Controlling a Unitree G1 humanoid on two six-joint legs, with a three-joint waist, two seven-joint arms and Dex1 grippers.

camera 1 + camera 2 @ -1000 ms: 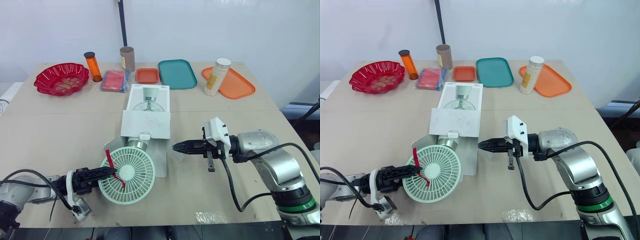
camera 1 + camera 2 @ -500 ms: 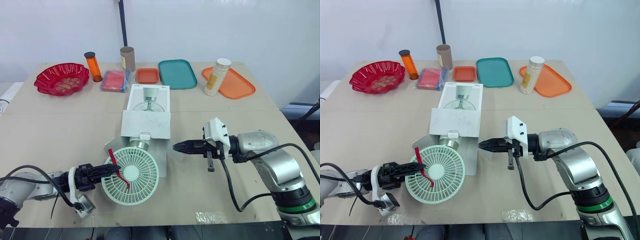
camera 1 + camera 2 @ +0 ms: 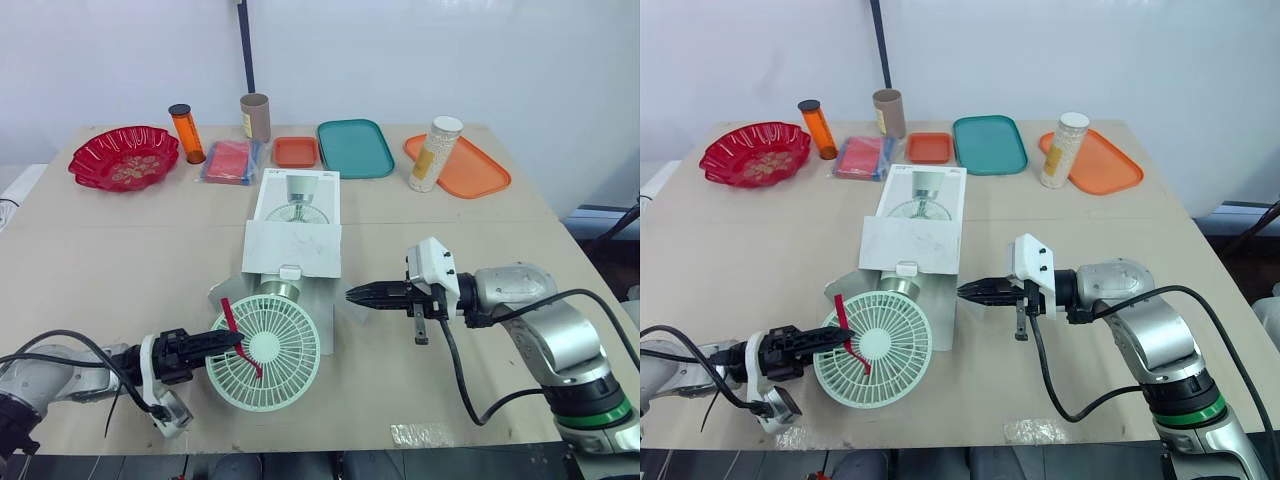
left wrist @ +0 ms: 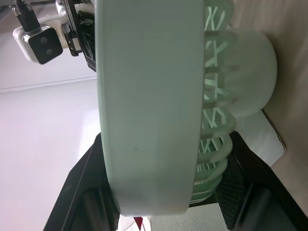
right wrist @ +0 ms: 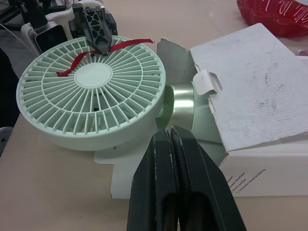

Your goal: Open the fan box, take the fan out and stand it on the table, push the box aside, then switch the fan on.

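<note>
The pale green fan (image 3: pixel 268 352) lies half out of the near end of the white box (image 3: pixel 297 195). Its round grille tilts up toward the table's front edge, and its rear housing sits at the box's mouth under the open flap (image 3: pixel 292 250). I'd guess it's light, hollow plastic. The rim looks stiff, but the thin grille ribs could flex or snap if pinched, so the solid outer ring seems the sensible place to hold. That's where the left gripper (image 3: pixel 233 342) has it, fingers clamped across the rim beside a red ribbon (image 3: pixel 229 316). The right gripper (image 3: pixel 352 294) hovers pinched together and empty, just beside the box's right side, over the table (image 3: pixel 110 270).
</note>
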